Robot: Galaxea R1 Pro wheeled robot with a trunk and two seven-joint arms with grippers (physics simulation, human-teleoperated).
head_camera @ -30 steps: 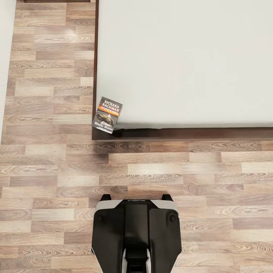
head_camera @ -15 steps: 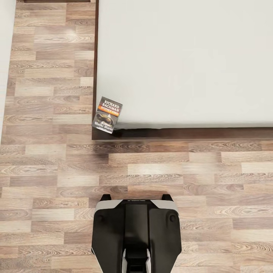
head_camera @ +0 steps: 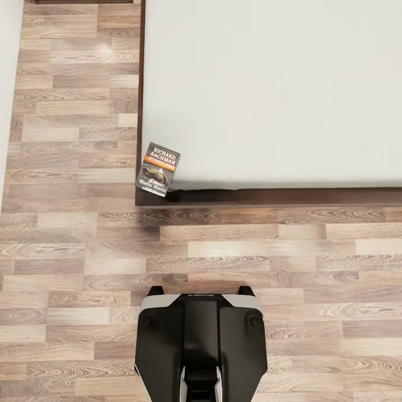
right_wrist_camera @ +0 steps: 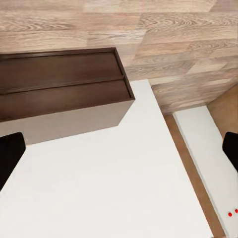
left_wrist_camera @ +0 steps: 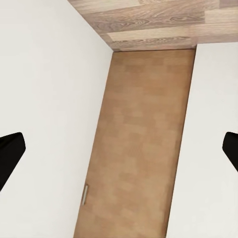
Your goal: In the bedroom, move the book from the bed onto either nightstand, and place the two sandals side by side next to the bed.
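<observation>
**A:** I'm parked at the foot of the bed (head_camera: pixel 268 89), looking straight down. Going left to right: bare plank floor (head_camera: pixel 72 234), then the book (head_camera: pixel 158 168) sitting right on the near left corner of the mattress, then the long grey stretch of bedding. The robot's base (head_camera: pixel 200 340) is low in the head view, well short of the frame.

**B:** What worries you from here?

**A:** That book. Part of it seems to overhang the mattress corner above the dark frame. If I come in clumsy and nudge it with a fingertip, I'd judge it slides off onto the floor, and picking a thin paperback off planks is far harder. I also have to roll closer first, and the base could bump the wooden frame if I overshoot.

**B:** Hands ready?

**A:** The left hand (left_wrist_camera: pixel 119 148) is spread wide, its dark tips at the far edges of its wrist view, facing a white wall and a brown door (left_wrist_camera: pixel 144 144). The right hand (right_wrist_camera: pixel 119 153) is likewise wide apart and holds nothing, with a dark wooden cabinet (right_wrist_camera: pixel 59 84) in front of it.

**B:** Anything changed over the last second?

**A:** Nothing. The head view is identical to the earlier frames: book, bed and base all exactly where they were.
</observation>
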